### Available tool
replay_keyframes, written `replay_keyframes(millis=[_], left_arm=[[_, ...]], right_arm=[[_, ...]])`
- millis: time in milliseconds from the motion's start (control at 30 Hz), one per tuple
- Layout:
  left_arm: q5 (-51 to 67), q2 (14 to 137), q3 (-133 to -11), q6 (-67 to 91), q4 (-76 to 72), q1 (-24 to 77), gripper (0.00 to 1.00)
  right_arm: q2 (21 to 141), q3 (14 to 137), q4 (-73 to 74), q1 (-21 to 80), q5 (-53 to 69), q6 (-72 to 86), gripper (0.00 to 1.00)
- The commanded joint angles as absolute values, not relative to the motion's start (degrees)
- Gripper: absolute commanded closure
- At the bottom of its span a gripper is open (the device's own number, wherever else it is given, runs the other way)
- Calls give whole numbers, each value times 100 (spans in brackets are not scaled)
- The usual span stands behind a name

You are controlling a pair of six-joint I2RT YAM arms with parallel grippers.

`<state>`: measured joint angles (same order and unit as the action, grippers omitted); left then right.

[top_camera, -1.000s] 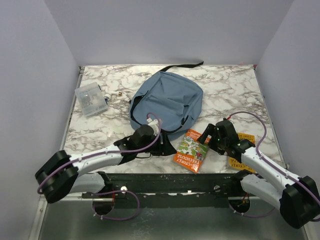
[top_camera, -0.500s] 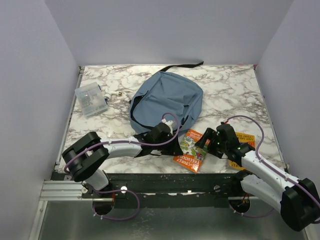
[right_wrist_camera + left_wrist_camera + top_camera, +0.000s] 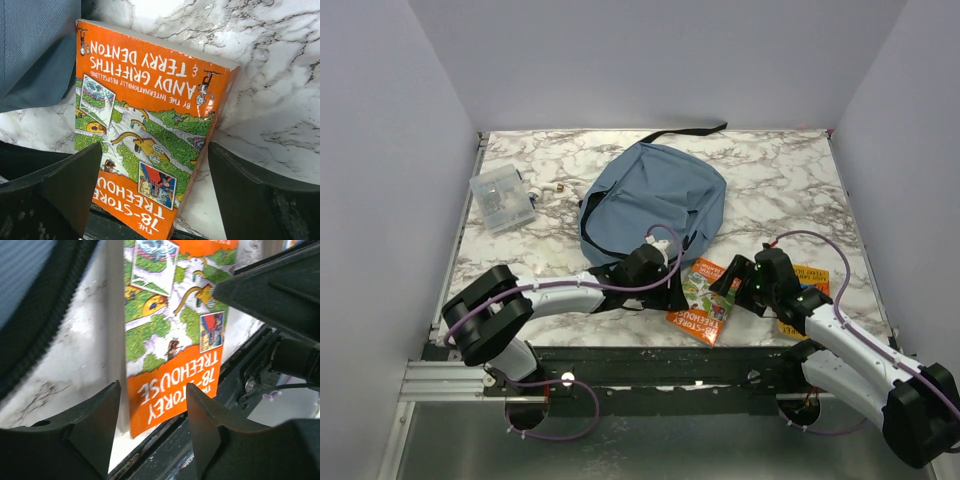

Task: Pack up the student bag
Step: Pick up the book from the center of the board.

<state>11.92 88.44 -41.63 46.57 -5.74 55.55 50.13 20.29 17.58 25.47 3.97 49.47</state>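
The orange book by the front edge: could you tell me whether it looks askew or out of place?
Yes. The orange book lies skewed to the front edge of the table, and its near corner comes right up to that edge. Nothing looks spilled or damaged.

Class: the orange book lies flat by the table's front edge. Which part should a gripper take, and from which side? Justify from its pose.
Take the book by its title end, coming in from the front of the table. It lies flat and thin, so a grip from above finds little. That end seems to poke past the edge, probably letting one finger slip under.
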Motion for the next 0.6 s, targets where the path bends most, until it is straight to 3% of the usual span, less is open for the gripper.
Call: replay_keyframes(millis=[0,267,467,567], left_arm=[[534,8480,-4028,4298,132,5573,40],[1363,9162,-4331,4402,-238,5581,39],[1690,9339,-4510,4410,-352,5577,50],[1747,9336,-4516,4412,-395,5578,61]], right_arm=[[4926,2025,1787,2530,352,4926,10],[5119,1973,1551,2530,490,4895,11],[5134,1945,1522,2527,567,4879,10],[5052,1900,1522,2528,580,4920,11]])
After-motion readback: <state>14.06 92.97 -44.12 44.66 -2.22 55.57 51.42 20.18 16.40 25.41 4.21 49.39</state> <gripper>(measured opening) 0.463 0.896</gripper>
